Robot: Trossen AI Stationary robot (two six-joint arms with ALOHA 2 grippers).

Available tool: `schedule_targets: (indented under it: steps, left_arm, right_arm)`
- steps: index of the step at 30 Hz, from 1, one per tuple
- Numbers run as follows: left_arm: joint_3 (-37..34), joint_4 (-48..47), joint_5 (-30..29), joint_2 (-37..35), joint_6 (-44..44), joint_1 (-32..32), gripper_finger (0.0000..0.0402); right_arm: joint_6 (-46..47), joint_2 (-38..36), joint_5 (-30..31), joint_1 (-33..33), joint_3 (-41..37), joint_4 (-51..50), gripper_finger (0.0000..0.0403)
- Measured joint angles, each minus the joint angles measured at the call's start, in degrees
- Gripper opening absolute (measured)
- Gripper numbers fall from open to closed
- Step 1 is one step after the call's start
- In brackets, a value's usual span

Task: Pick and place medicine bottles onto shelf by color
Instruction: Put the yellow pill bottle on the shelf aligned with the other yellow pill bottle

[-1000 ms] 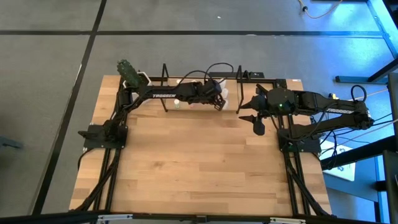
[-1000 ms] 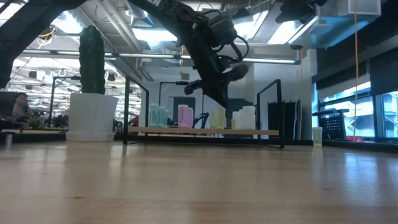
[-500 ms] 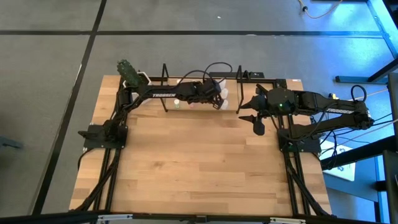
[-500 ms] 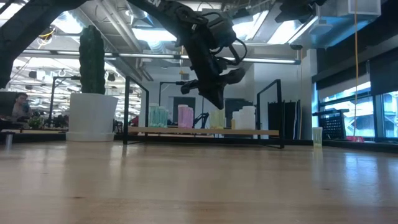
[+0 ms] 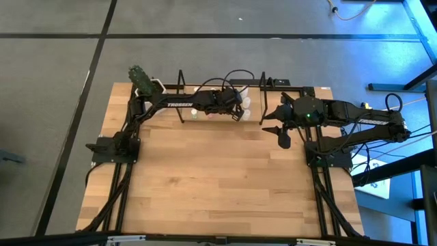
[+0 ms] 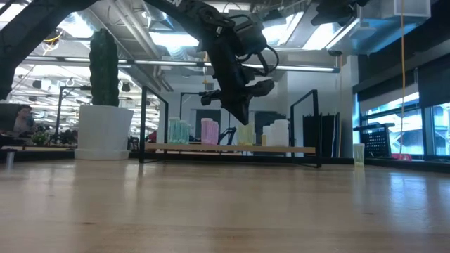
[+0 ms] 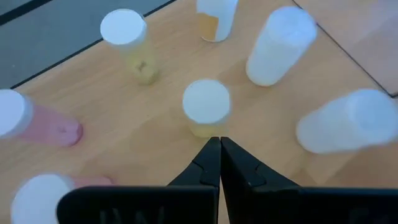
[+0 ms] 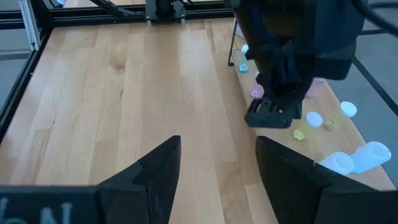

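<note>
Pink, yellow, white medicine bottles point(image 7: 206, 107); black wire shelf point(image 6: 228, 148).

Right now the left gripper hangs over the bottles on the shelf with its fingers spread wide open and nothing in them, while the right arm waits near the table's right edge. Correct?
Not quite: the left gripper is shut, its two fingers pressed tip to tip, as the left wrist view shows. The rest holds: it hangs empty above the bottles on the shelf, and the right gripper waits open by the table's right side.

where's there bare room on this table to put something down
The whole near stretch of the table is bare wood, between the side rails and in front of both arms. It is crowded at the far edge: the shelf holds the bottles, under the shut left gripper.
</note>
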Motion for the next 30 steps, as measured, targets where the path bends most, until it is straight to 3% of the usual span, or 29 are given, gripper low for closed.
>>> schedule_targets:
  steps: [12,20,25,30]
  left_arm:
    - [0.1,-2.7,-1.4,-12.5,8.2,-3.0,0.0]
    - [0.1,-11.6,-3.9,-17.7,10.2,-7.0,0.0]
    - [0.1,-13.6,-6.9,-19.1,8.5,-10.7,0.0]
    - [0.0,-13.5,-9.5,-20.0,8.4,-13.4,0.0]
  right_arm:
    - [0.0,0.0,0.0,0.0,0.0,0.2,0.0209]
    - [0.5,0.0,0.0,0.0,0.0,1.3,0.0209]
    - [10.0,0.0,0.3,-0.1,0.0,2.3,0.0209]
    - [18.7,-0.3,5.9,-1.5,0.7,0.0,0.0209]
